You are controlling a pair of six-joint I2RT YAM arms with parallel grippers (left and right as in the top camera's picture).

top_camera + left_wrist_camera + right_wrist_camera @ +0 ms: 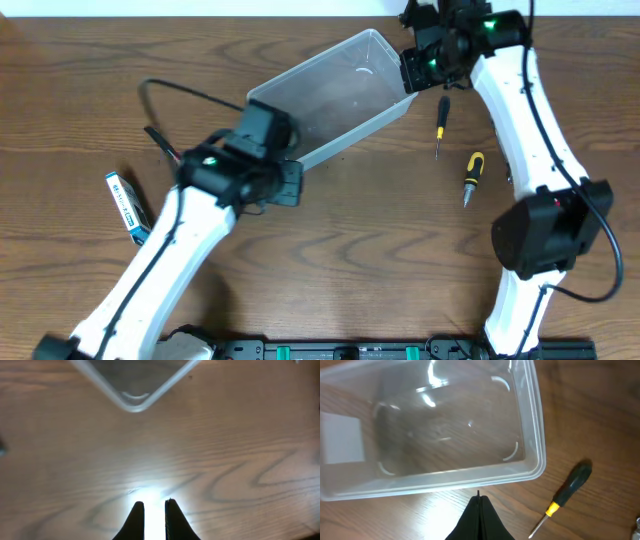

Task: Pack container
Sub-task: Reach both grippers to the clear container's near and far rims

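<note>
The container [335, 100] sits empty and at a slant toward the far side of the table [350, 250], with nothing packed in it yet.

The left gripper [151, 505] hangs just off the container's near-left corner, fingers clenched to a thin slit with nothing between them. The right gripper [478, 497] is at the container's opposite, far-right short end, just outside the rim, fingers pinched fully together and also holding nothing.

There are 2 screwdrivers past that right end. The slim black one [441, 120] is near the container, and the yellow-and-black one [471, 177] is farther out. A small blue-and-white box [127, 205] lies well off the container's left end.

On handling, the tub looks like thin clear plastic, so it's probably very light, a bit bendy in the walls and slick to the touch. With nothing in it, it'll likely skate across the wood at the slightest nudge.

The best hold is probably the rim on a short end, 1 finger inside the wall and 1 outside, near a rounded corner where it's stiffest. Squeezing the middle of a long wall would probably just bow it.
</note>
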